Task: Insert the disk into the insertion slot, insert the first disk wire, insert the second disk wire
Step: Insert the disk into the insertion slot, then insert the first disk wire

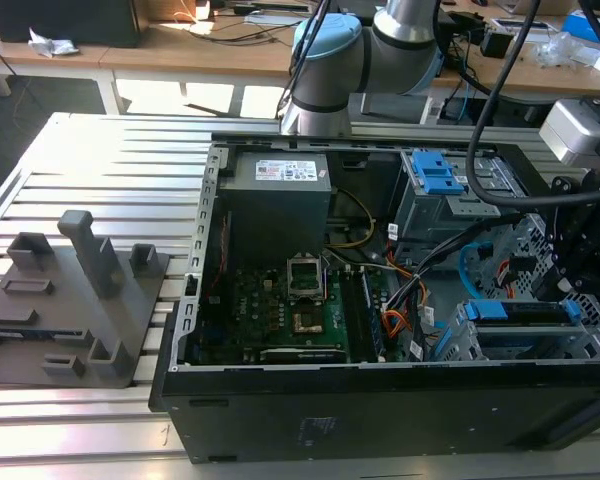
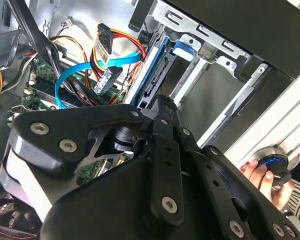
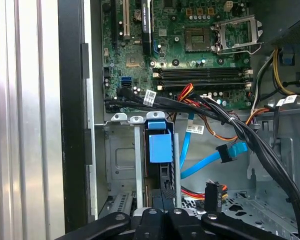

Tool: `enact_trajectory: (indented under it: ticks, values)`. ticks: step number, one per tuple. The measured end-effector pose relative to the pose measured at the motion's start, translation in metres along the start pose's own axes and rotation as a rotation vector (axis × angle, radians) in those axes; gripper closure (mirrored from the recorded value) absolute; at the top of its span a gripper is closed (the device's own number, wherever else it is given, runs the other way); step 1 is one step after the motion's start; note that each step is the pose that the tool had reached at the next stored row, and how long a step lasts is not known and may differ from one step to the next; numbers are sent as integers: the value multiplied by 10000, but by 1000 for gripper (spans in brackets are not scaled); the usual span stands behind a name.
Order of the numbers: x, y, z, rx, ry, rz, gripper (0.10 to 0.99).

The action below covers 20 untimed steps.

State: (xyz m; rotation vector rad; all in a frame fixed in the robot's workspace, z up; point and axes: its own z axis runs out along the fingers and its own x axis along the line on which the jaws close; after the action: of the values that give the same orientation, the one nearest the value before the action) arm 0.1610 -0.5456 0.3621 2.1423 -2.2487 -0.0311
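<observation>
Jaws stand drawn together into one narrow black tip in both wrist views, and you can see that tip right at the near end of the disk [image 3: 159, 146]; you cannot tell whether it touches the carrier. Your disk sits edge-on inside the insertion slot [image 3: 138, 165], with its blue handle facing the jaws and the silver rails close on either side. Just beside the cage, the blue data cable [image 3: 202, 167] hangs loose with its plug free, apart from the disk. A black plug [image 3: 211, 192] on red and orange wires stands near it, its end also free. Beyond them lies the green motherboard [image 3: 190, 55]. In the exterior view the disk [image 1: 492, 310] shows at the lower right of the frame, inside the open black computer case [image 1: 280, 410], with the grey metal bay [image 1: 420, 215] and its blue clip further up. The case rests on the slatted metal desk [image 1: 100, 150], and a grey fixture block [image 1: 80, 290] lies at the exterior view's left. In the second wrist view a person's hand [image 2: 257, 175] is at a round knob [image 2: 274, 164] with a blue ring.
</observation>
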Motion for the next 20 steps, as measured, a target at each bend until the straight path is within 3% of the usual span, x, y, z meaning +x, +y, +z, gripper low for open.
enact_trajectory:
  ticks: [7, 10, 15, 20]
  values:
    - [0, -2, 0, 0, 0, -1, 980]
    - [2, 30, -1, 0, 1, 0, 980]
    - [4, 41, -139, 0, -4, 1, 980]
    - [-6, 156, -140, 2, 1, -2, 980]
